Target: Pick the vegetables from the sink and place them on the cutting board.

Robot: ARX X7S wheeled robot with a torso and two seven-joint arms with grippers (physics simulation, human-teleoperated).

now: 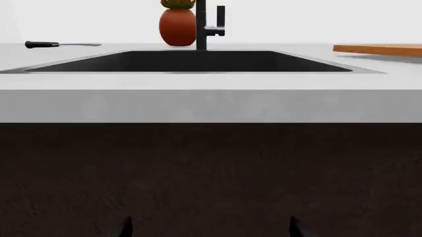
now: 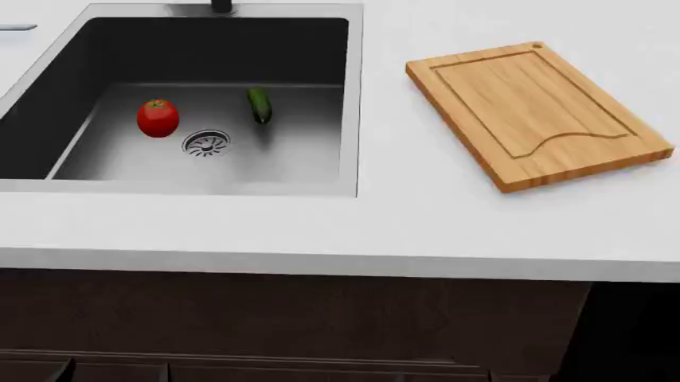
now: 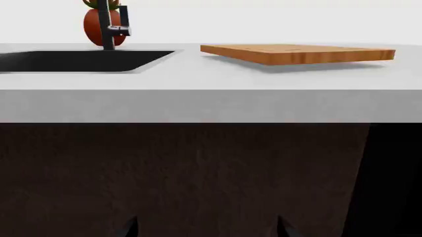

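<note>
In the head view a red tomato (image 2: 158,118) with a green stem lies on the floor of the steel sink (image 2: 212,171), left of the round drain (image 2: 205,143). A short dark green cucumber (image 2: 259,105) lies to the drain's right. The light wooden cutting board (image 2: 534,111) rests bare on the white counter, right of the sink. My left gripper (image 1: 209,228) and right gripper (image 3: 206,228) are both open, only their dark fingertips showing, low in front of the dark cabinet face below the counter edge. The wrist views see the sink (image 1: 191,61) rim and the cutting board (image 3: 297,53) edge-on; the vegetables are hidden there.
A dark faucet (image 1: 203,24) stands behind the sink, with a red-orange plant pot (image 1: 177,27) behind it. A black-handled knife (image 1: 61,44) lies on the counter left of the sink. The thick white counter edge (image 2: 318,259) overhangs the dark cabinet front (image 2: 298,318).
</note>
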